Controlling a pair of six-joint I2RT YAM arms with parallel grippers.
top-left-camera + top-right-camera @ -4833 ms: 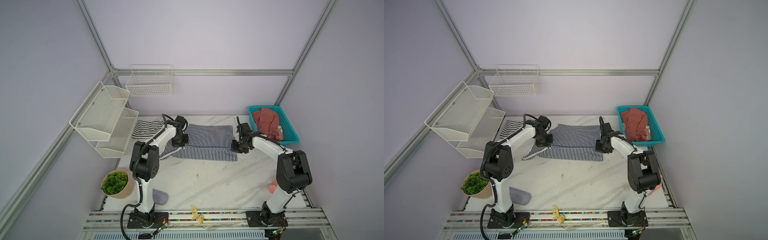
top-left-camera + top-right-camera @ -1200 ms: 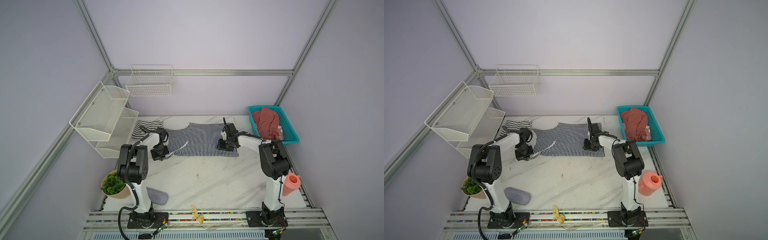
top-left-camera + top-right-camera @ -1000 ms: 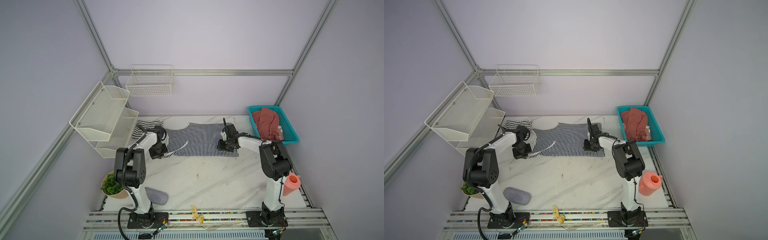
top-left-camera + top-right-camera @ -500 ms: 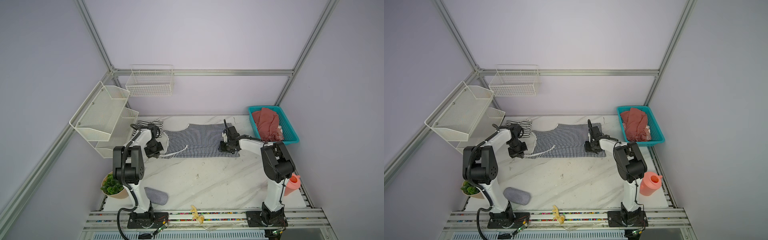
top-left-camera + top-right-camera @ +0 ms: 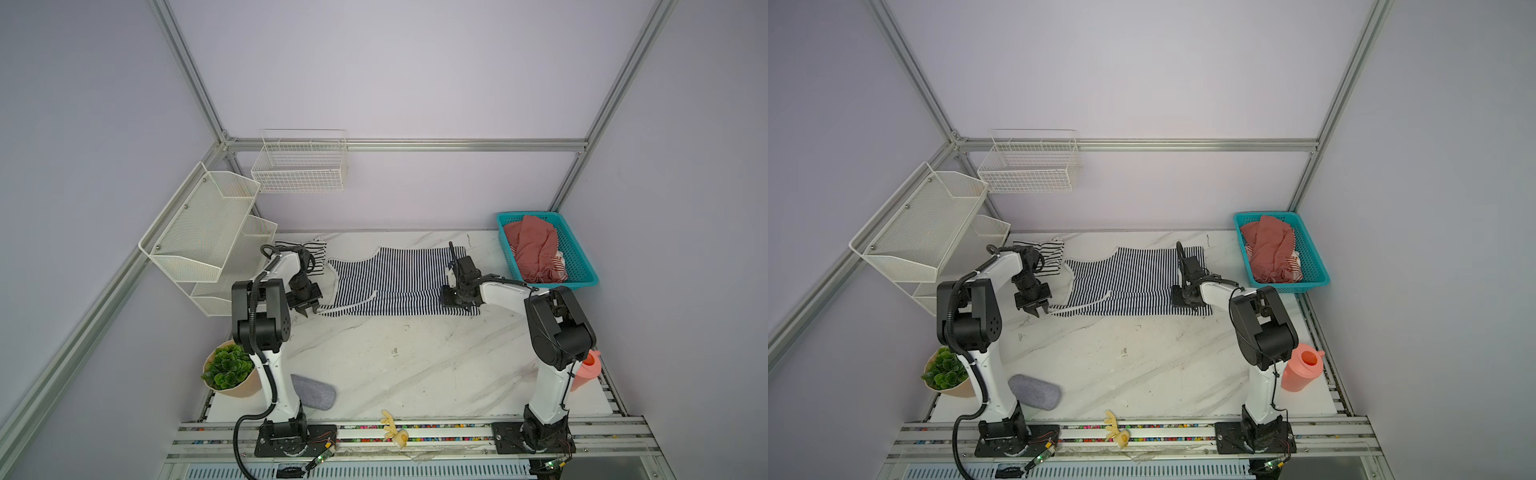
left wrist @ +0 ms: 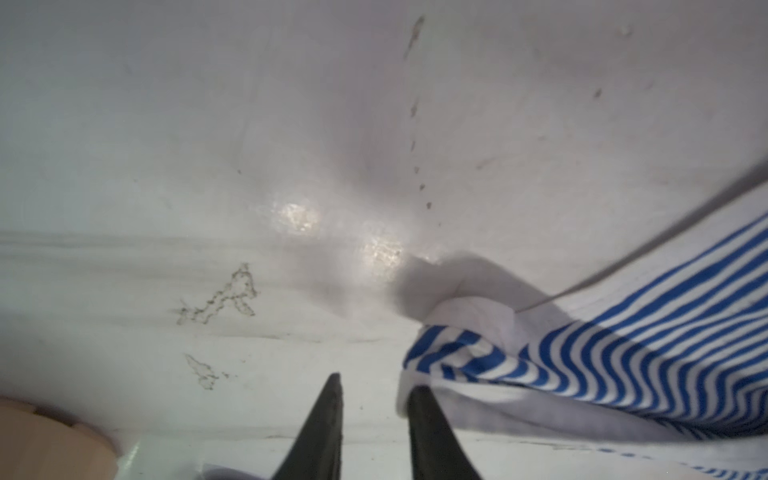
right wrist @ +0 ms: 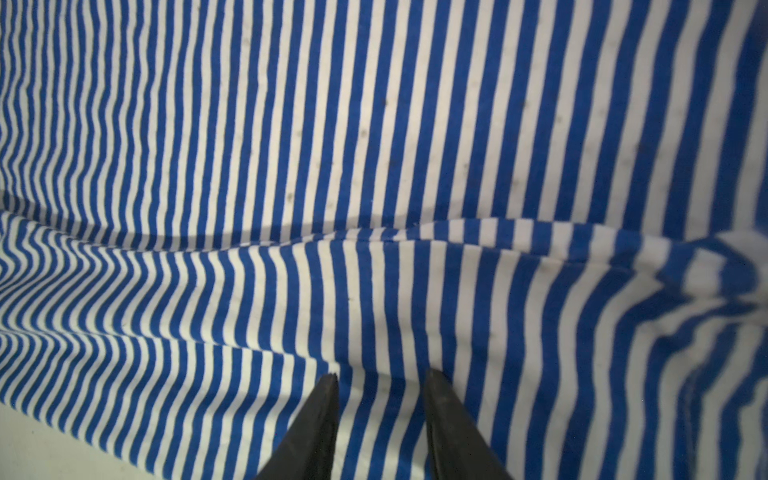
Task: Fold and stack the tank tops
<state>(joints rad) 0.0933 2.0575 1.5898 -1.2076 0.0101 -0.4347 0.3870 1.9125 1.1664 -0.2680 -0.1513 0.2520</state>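
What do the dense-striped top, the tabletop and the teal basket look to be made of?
Dense-striped top: soft knit cloth, likely cotton jersey; it ripples and folds, matte.
Tabletop: white marble-look slab, grey veins, slight gloss; stone or laminate, unclear.
Teal basket: likely moulded plastic, lattice walls.

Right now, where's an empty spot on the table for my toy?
The wide bare marble in front of the navy striped tank top, between the gray pouch and the pink jug. The back is crowded: that top, the white striped top, the teal basket.
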